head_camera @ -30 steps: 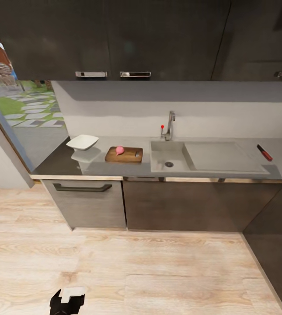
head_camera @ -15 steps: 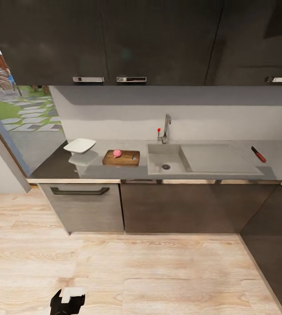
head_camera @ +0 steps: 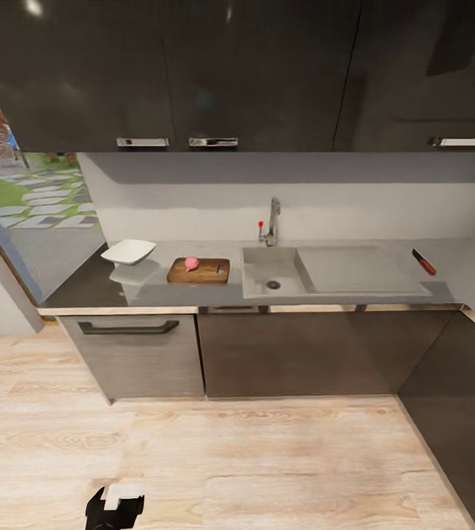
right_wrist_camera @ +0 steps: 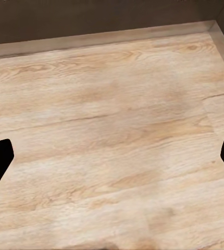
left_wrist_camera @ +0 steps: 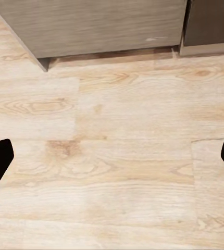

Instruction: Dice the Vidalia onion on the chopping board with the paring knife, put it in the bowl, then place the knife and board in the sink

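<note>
your vidalia onion point(head_camera: 191, 263) sits on the chopping board point(head_camera: 199, 271); paring knife point(head_camera: 424, 262) far right; both grippers seemingly spread wide, holding nothing.

Along the countertop point(head_camera: 156, 291) we see bare grey slab in front of the bowl point(head_camera: 128, 252) and the board point(head_camera: 199, 270), which lie near each other with a gap between them. The onion point(head_camera: 191, 263) sits on the board's left part; its right part is bare. The sink point(head_camera: 263, 259) basin is open from above, with the tap point(head_camera: 272, 221) rising at its back rim. The drainboard point(head_camera: 355, 269) is flat and bare up to the knife point(head_camera: 423, 262) at its far right. Dark wall cabinets point(head_camera: 193, 73) overhang the back of the slab, limiting room above. Wood floor point(head_camera: 230, 456) lies open before the base cabinets point(head_camera: 296, 353).
</note>
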Controlling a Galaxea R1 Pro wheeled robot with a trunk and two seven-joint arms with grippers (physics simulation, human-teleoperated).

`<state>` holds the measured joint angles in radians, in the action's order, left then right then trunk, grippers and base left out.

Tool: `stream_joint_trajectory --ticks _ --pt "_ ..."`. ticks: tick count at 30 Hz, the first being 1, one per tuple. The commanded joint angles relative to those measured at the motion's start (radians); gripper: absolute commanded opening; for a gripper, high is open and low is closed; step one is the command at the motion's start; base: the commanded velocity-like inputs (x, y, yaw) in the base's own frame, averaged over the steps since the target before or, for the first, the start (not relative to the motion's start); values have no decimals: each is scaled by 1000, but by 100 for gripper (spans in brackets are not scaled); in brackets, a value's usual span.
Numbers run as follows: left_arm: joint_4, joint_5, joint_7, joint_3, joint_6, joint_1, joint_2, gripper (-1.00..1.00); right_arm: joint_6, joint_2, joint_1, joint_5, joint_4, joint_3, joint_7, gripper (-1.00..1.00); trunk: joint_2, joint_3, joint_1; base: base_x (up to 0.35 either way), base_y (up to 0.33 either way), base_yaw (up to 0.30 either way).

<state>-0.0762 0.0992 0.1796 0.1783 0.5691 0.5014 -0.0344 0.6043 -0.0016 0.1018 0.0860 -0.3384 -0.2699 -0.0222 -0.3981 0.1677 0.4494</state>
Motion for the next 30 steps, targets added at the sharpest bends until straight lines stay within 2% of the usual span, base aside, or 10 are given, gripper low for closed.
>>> stream_joint_trajectory --ticks 1,30 --pt "-4 10 0 9 6 1 1 100 3 1 1 9 1 -5 -2 100 -2 0 1 0 0 -78" --pt "-5 10 0 9 3 1 1 100 3 1 1 9 1 -5 -2 100 -2 -46 1 0 0 -78"
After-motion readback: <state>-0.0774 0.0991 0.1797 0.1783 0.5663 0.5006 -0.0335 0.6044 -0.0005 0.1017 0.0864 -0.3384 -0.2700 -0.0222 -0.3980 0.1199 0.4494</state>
